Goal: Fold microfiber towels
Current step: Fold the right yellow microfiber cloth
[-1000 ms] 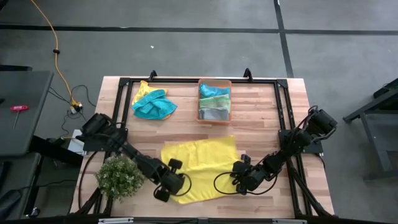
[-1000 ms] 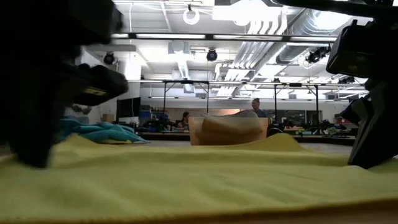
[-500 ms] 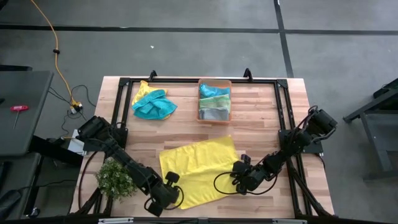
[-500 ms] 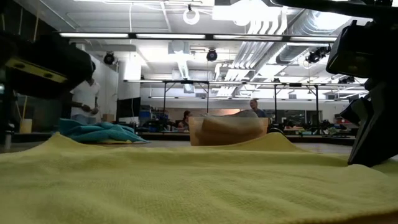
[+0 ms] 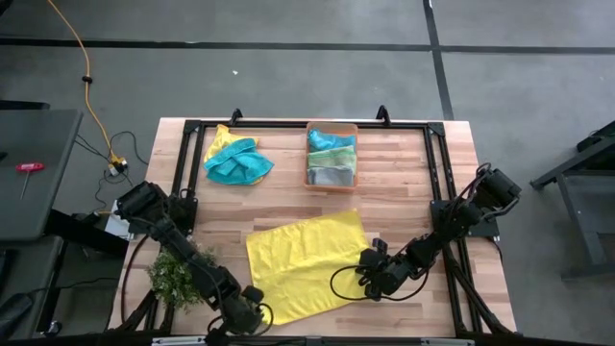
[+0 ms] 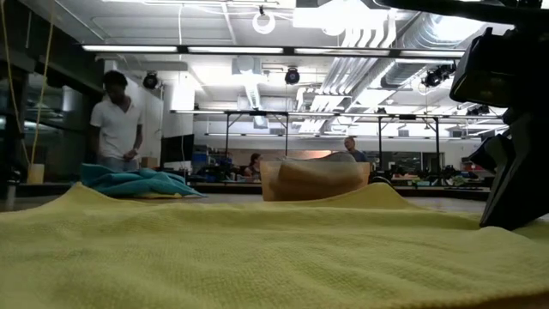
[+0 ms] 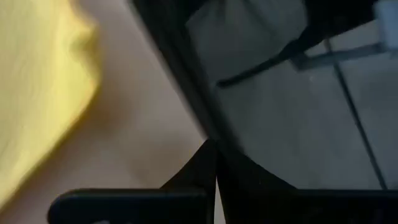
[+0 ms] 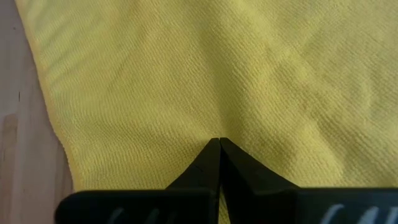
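Note:
A yellow microfiber towel [image 5: 306, 264] lies spread flat on the wooden table, nearer the near edge; it fills the foreground of the low view [image 6: 257, 257]. My right gripper [image 5: 368, 274] is shut, with its tips down on the towel's right edge. My left gripper [image 5: 255, 317] is shut beside the towel's near left corner, over the table's near edge. In the left wrist view the towel [image 7: 37, 87] lies off to one side of that gripper [image 7: 214, 162]. A crumpled teal and yellow pile of towels [image 5: 237, 161] rests at the far left. My right gripper presses its shut fingertips [image 8: 211, 155] down on the yellow towel close to its right edge [image 8: 217, 127], slanting down from the table's right side. Faint creases run toward the tips. The towel lies flat on the table; whether cloth is caught between the fingers I cannot tell.
An orange bin [image 5: 332, 154] with folded teal, green and grey towels stands at the far middle. A small green plant [image 5: 173, 277] sits at the near left beside my left arm. Black frame rails [image 5: 437, 192] border the table. A person [image 6: 116, 120] stands in the room beyond.
My left gripper has gone from over the towel's near left part toward the table's near left edge, off the cloth, and has left the low view. The towel's near left corner now lies uncovered and spread out. My right gripper has kept still.

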